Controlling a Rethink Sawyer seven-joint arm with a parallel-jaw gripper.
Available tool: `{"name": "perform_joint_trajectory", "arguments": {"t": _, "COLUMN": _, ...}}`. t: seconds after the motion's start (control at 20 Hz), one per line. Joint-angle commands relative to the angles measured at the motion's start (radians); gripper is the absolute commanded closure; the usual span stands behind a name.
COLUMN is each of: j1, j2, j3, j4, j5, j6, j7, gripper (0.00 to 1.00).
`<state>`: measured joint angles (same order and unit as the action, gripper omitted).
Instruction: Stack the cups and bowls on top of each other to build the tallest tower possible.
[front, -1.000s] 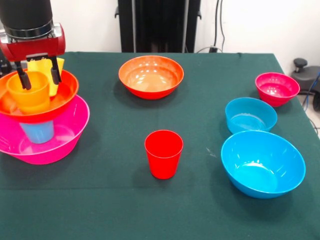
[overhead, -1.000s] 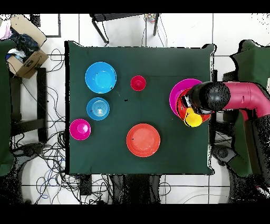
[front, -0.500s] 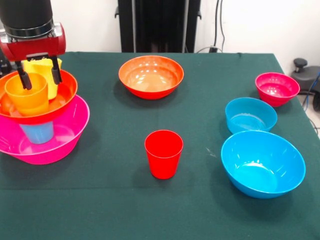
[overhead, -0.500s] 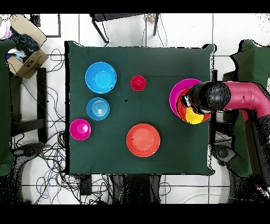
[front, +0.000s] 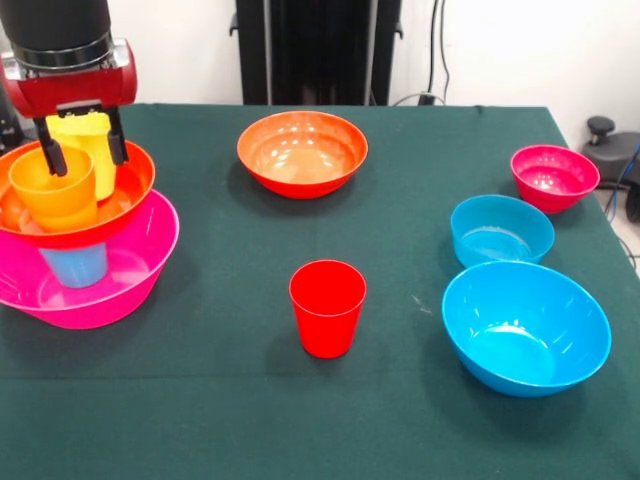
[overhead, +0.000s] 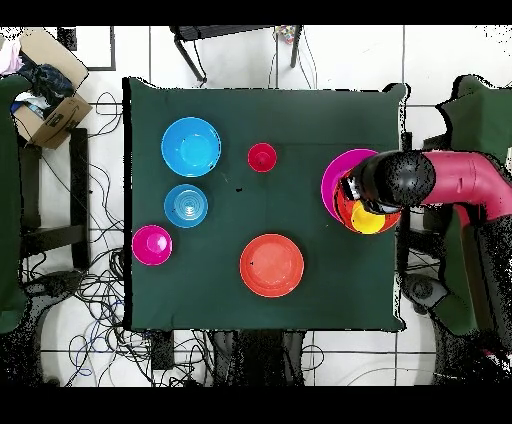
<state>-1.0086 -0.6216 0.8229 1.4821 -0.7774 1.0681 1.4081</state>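
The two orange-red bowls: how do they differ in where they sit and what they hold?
One orange-red bowl rests raised on a light blue cup inside the pink bowl; the other orange-red bowl sits directly on the table. The raised one holds an orange cup and a yellow cup; the other is empty. Both stand upright and look alike in colour.

The middle of the table (front: 200, 390) is blocked only by the red cup (front: 327, 307). One short edge is crowded by the tower (front: 75, 230) with the gripper (front: 83, 150) above it; the opposite edge is taken up by three bowls (front: 525, 325).
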Motion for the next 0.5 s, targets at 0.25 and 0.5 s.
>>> {"name": "perform_joint_trajectory", "arguments": {"t": 0.25, "j1": 0.049, "j2": -0.087, "j3": -0.005, "j4": 0.009, "j5": 0.054, "j6": 0.099, "j7": -0.205, "gripper": 0.0}}
{"name": "perform_joint_trajectory", "arguments": {"t": 0.5, "j1": 0.063, "j2": -0.138, "j3": -0.004, "j4": 0.009, "j5": 0.089, "j6": 0.149, "j7": -0.213, "gripper": 0.0}}
